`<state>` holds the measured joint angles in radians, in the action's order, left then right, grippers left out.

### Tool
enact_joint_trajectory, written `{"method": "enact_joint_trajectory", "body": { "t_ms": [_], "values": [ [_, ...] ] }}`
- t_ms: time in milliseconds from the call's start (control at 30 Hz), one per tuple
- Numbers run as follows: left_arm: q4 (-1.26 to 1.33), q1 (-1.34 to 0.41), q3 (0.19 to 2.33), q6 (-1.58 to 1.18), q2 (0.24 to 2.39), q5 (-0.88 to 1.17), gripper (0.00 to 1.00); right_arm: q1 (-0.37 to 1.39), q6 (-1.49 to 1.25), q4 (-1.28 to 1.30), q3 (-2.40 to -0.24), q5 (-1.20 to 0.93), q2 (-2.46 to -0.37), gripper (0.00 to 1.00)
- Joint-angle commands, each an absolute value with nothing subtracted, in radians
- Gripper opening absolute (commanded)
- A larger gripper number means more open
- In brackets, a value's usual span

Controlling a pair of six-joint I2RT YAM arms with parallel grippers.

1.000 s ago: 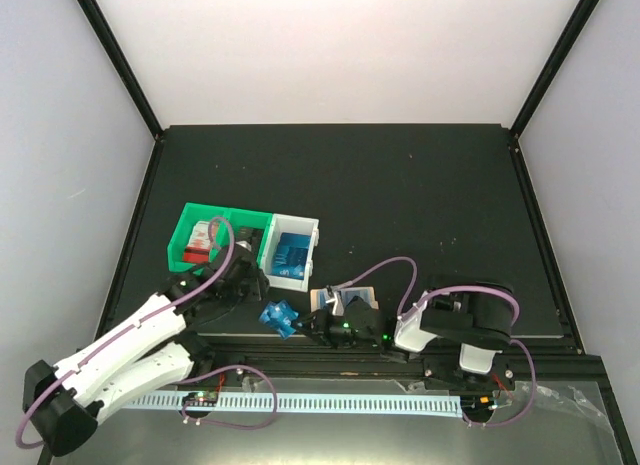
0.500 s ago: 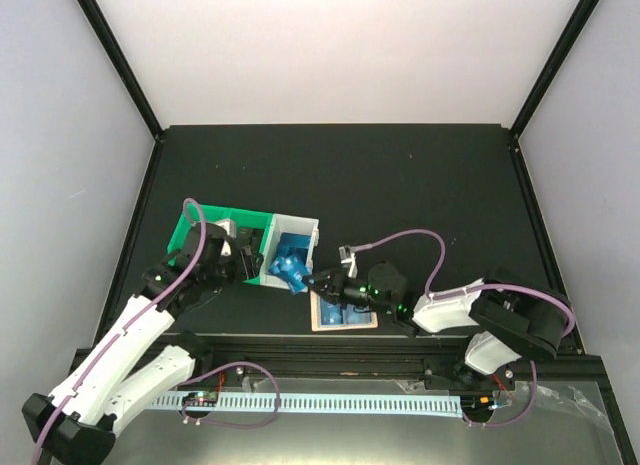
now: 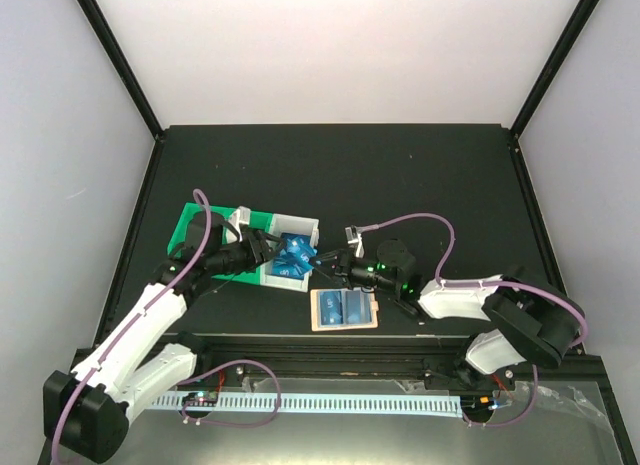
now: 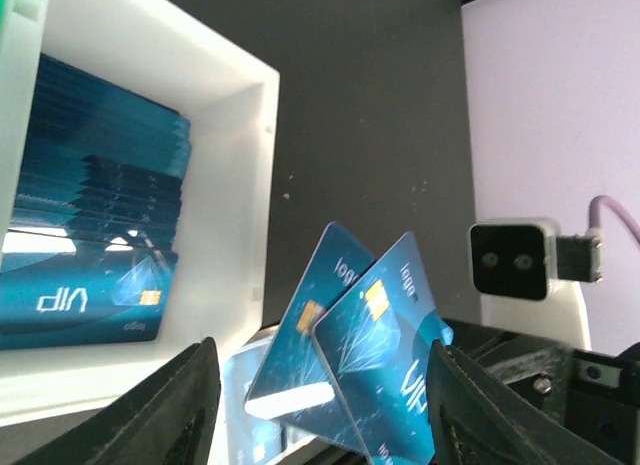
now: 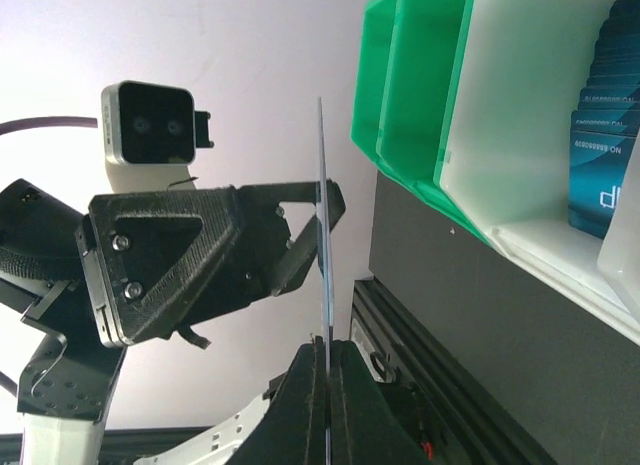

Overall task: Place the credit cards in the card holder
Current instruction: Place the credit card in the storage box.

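Blue credit cards (image 4: 375,370) pinched in right jaws by white bin (image 4: 243,210) rim, left jaws spread around them

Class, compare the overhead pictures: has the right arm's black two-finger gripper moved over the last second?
Yes. The right gripper has moved from over the flat tan card holder up to the white plastic bin.

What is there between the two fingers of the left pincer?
Two blue credit cards, fanned out in the open gap, as the left wrist view shows; the right pincer grips them.
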<state>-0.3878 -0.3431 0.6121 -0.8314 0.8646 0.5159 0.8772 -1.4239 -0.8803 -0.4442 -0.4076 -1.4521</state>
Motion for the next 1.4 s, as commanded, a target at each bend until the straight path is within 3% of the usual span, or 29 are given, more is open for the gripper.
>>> {"method": "enact_joint_trajectory", "body": {
  "t_ms": [0, 133, 300, 467, 733, 1300, 1367],
  "values": [
    [-0.275, -0.329, 0.597, -0.896, 0.864, 0.555, 0.54, 0.868, -1.433, -0.905, -0.467, -0.455, -1.45, 0.01],
    [-0.265, -0.327, 0.583, -0.914, 0.864, 0.559, 0.41, 0.863, -1.47, -0.965, -0.455, -0.465, -1.474, 0.01],
    [-0.262, -0.325, 0.562, -0.925, 0.848, 0.564, 0.38, 0.861, -1.49, -0.995, -0.447, -0.456, -1.482, 0.01],
    [-0.268, -0.321, 0.549, -0.93, 0.828, 0.575, 0.27, 0.862, -1.494, -0.992, -0.45, -0.453, -1.486, 0.01],
    [-0.273, -0.298, 0.534, -0.924, 0.814, 0.583, 0.02, 0.857, -1.501, -0.996, -0.449, -0.434, -1.507, 0.01],
    [-0.288, -0.216, 0.533, -0.801, 0.88, 0.627, 0.02, 0.771, -1.32, -0.722, -0.396, -0.385, -1.34, 0.01],
    [-0.279, -0.218, 0.534, -0.775, 0.907, 0.614, 0.05, 0.77, -1.276, -0.655, -0.399, -0.366, -1.299, 0.01]
  ]
}}
